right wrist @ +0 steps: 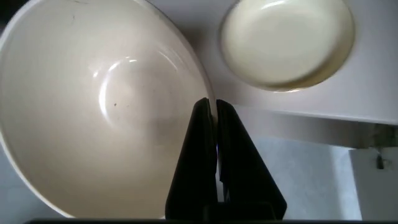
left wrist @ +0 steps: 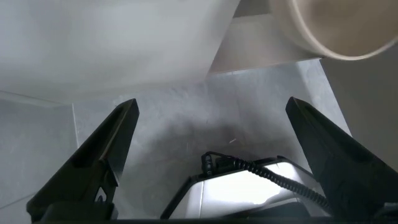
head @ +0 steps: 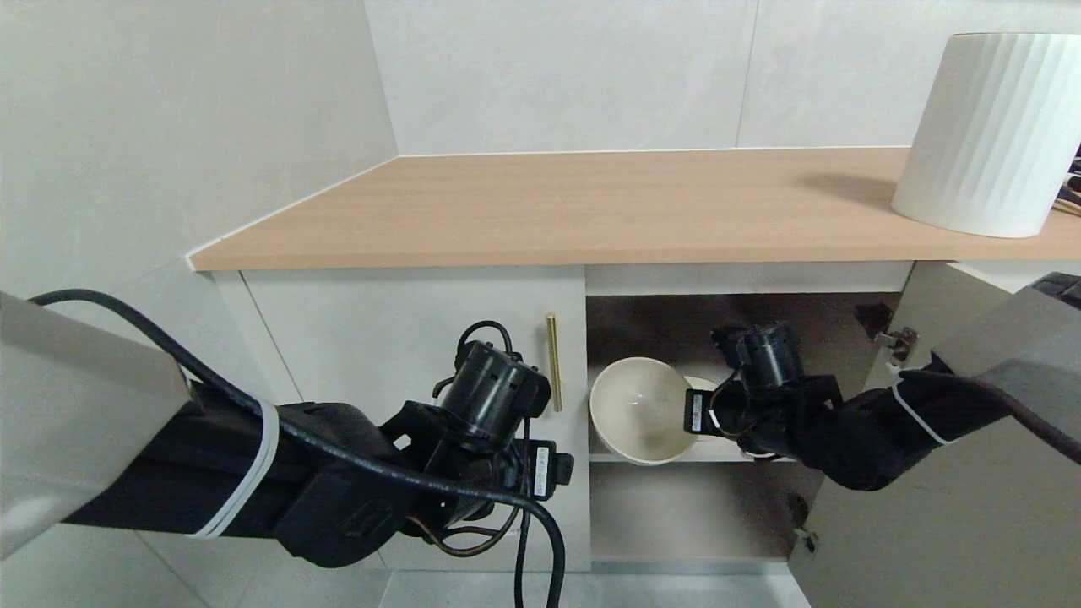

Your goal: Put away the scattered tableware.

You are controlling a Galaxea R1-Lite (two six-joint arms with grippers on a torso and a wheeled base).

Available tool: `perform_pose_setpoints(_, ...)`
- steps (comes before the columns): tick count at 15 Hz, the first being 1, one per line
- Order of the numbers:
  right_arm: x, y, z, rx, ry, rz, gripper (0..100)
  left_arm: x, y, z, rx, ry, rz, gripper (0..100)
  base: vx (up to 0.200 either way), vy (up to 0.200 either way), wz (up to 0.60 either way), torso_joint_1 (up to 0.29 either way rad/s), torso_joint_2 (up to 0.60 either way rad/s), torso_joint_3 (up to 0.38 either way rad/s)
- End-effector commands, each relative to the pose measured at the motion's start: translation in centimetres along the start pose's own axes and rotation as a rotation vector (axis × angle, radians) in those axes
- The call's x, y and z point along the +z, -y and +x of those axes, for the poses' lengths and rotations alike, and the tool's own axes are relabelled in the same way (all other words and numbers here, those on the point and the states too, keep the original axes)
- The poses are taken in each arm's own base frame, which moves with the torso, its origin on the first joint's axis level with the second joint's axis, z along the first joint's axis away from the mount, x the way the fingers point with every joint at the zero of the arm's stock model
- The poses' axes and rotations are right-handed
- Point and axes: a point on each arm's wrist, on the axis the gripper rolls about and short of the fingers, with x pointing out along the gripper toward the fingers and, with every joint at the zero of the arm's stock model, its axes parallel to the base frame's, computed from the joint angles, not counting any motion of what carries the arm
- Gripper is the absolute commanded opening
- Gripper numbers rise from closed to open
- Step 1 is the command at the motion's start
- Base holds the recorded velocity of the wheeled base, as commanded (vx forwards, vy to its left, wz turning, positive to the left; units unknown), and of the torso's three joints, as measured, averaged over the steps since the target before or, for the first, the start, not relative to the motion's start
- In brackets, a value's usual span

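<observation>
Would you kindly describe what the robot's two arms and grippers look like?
Both the left arm and right arm are black, fabric-sleeved with white trim, under grey upper shells. Each wrist carries a black cylindrical module and a small white label. Thick black cables loop along the left arm. The left gripper and right gripper end in black, tapered wedges.

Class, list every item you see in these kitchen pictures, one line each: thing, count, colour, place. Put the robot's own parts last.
bowl: one, cream, held by its rim before the open cupboard compartment
dish: one, cream, on the shelf inside that compartment
countertop: one, light wood, above the cupboard
ribbed vessel: one, white, on the countertop's right end
shut door: one, white, left half of the cupboard
handle: one, gold, upright on the shut door
open door: one, pale grey, swung out at right
left gripper: one, black, open, low before the shut door
right gripper: one, black, shut on the bowl's rim
</observation>
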Motion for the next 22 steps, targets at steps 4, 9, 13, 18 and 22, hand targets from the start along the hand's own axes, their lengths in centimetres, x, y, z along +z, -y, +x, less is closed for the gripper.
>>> perform_pose_setpoints(4,1.4,4.1,4.1,-0.13,0.066,0.126,0,0.1,0.0,-0.1,-0.001,0.005,-0.003,100,0.0,0.0,0.0,0.0,0.0,0.0)
perform_pose_setpoints(9,1.8,6.5,6.1,-0.197,0.083,0.166,0,0.1,0.0,-0.2,-0.001,0.007,-0.003,100,0.0,0.0,0.0,0.0,0.0,0.0)
perform_pose_setpoints(13,2.2,7.7,6.6,-0.228,0.098,0.182,0,0.1,0.0,-0.2,-0.001,0.007,-0.003,100,0.0,0.0,0.0,0.0,0.0,0.0)
perform_pose_setpoints(18,1.9,8.5,7.3,-0.245,0.089,0.185,0,0.1,0.0,-0.2,-0.001,0.007,-0.003,100,0.0,0.0,0.0,0.0,0.0,0.0)
perform_pose_setpoints(22,1.5,9.0,7.5,-0.265,0.063,0.181,0,0.1,0.0,-0.1,-0.001,0.005,-0.003,100,0.0,0.0,0.0,0.0,0.0,0.0)
